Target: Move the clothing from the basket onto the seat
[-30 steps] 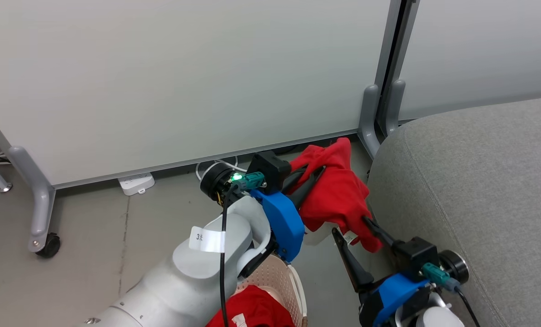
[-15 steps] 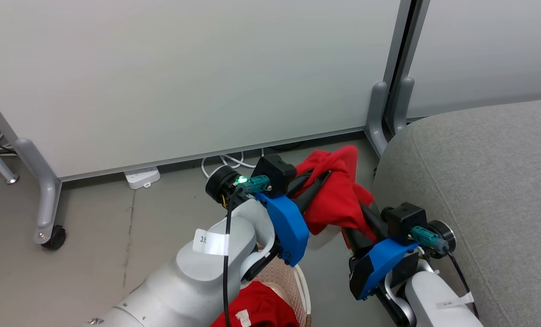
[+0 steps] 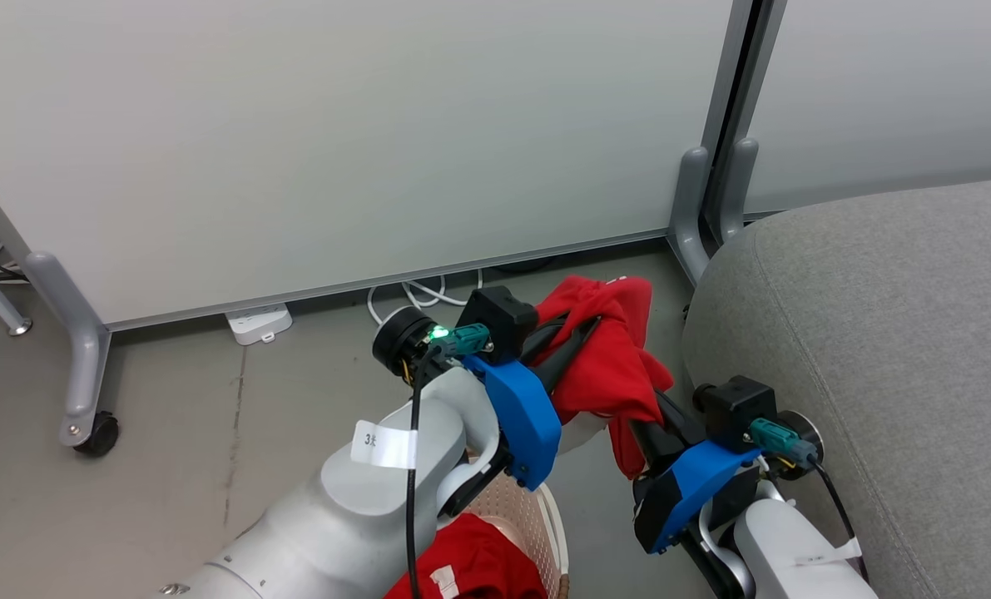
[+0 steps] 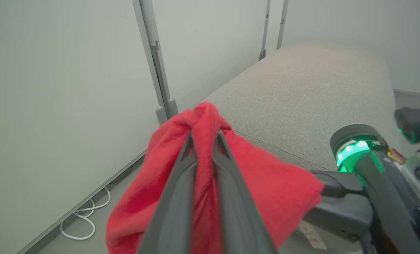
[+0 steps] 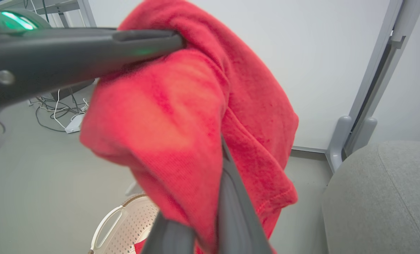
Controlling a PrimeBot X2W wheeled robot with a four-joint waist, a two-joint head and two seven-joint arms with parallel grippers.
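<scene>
So, the soft bright red garment (image 3: 611, 366) with the little white tag is up in the air, strung between both grippers. It's just beside the rounded edge of the big grey fabric seat (image 3: 878, 349), not on it. The left gripper (image 3: 588, 323) has its two long dark fingers pressed together on a bunched fold at the top, which is clear in the left wrist view. The right gripper (image 3: 651, 420) comes in from below. Its fingers look pinched on the lower hem, but the tips are buried in cloth. The cream-white perforated plastic basket (image 3: 545, 532) sits low down, mostly hidden behind the pale left forearm and cut off by the bottom edge. Inside it is a second red garment (image 3: 470, 557) with a white patch, only partly showing. Further back on the grey floor, a white power strip (image 3: 254, 323) and a looped white cable (image 3: 416, 295) lie under the pale partition panel (image 3: 337, 141).
</scene>
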